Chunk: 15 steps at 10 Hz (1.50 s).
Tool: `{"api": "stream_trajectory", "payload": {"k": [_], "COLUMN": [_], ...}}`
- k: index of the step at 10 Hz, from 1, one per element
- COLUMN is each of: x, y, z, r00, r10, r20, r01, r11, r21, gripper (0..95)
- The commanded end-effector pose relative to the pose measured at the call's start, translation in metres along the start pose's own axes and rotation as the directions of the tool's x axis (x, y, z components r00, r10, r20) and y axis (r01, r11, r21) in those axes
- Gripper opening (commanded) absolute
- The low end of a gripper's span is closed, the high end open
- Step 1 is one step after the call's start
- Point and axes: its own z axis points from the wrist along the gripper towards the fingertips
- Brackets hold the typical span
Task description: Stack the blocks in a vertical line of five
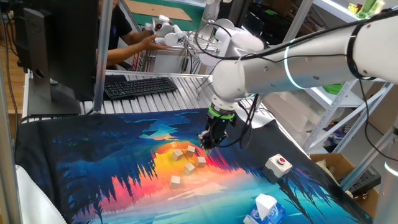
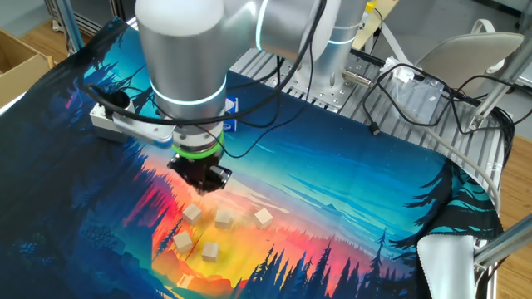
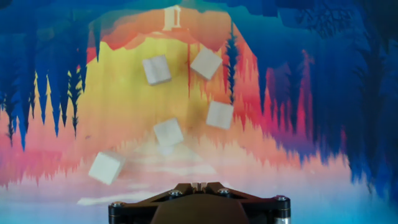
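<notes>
Pale beige wooden cubes (image 3: 168, 132): five, loose and apart on the sunset-print cloth (image 3: 56, 74), none stacked | black two-finger gripper (image 1: 206, 142): above them, jaws together, empty | advice: open fully, centre over one cube, descend squarely.

We see a table (image 1: 74, 168) draped in a printed cloth (image 1: 124, 149) of blue forest and orange sunset, its far edge showing ribbed bare metal (image 1: 186, 81). Behind it stand a black keyboard (image 1: 138, 86) and a dark monitor (image 1: 59, 43), with white shelving (image 1: 348, 106) and a cardboard box (image 1: 339, 167) to one side. In the other fixed view, wooden floor (image 2: 33, 29) shows beyond the table, under even indoor light.
</notes>
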Motion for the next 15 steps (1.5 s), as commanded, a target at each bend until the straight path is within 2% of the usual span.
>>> {"api": "stream_trajectory", "payload": {"k": [1, 4, 6, 12, 13, 14, 15], "x": [-0.005, -0.008, -0.010, -0.010, -0.009, -0.007, -0.005], "y": [-0.001, -0.001, -0.001, -0.001, -0.002, -0.001, 0.001], "z": [0.000, 0.007, 0.012, 0.012, 0.013, 0.015, 0.017], "r00": [1.000, 1.000, 1.000, 1.000, 1.000, 1.000, 1.000], "r10": [-0.004, 0.016, 0.022, -0.002, -0.008, 0.001, 0.021], "r20": [-0.010, -0.007, -0.006, -0.012, -0.011, -0.006, 0.005], "r01": [0.004, -0.016, -0.022, 0.002, 0.009, -0.001, -0.021], "r11": [1.000, 1.000, 1.000, 1.000, 1.000, 1.000, 1.000], "r21": [0.019, 0.018, 0.014, 0.030, 0.022, 0.002, 0.001], "gripper": [0.0, 57.0, 57.0, 57.0, 57.0, 57.0, 76.0]}}
